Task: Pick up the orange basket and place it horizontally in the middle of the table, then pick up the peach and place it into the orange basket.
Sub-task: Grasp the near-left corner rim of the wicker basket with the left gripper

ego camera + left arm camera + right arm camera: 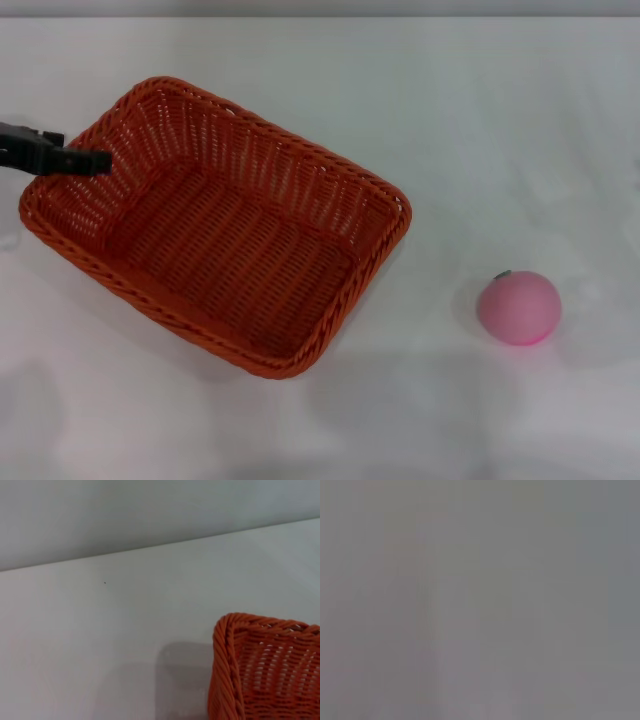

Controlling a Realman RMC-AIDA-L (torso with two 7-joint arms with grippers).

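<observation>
Orange basket (pixel 215 225) woven, braided rim, skewed, peach (pixel 519 307) pink

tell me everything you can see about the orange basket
The basket is a large orange rectangular one of woven wicker-like strands, with a braided rim, slanted slatted sides, rounded corners and a tightly woven floor. It stands upright and empty on the white table, left of centre, turned at a diagonal to the table's edges. The left gripper reaches in at the rim of its left end, apparently on it; its grip cannot be made out. The peach lies apart to its right.
</observation>
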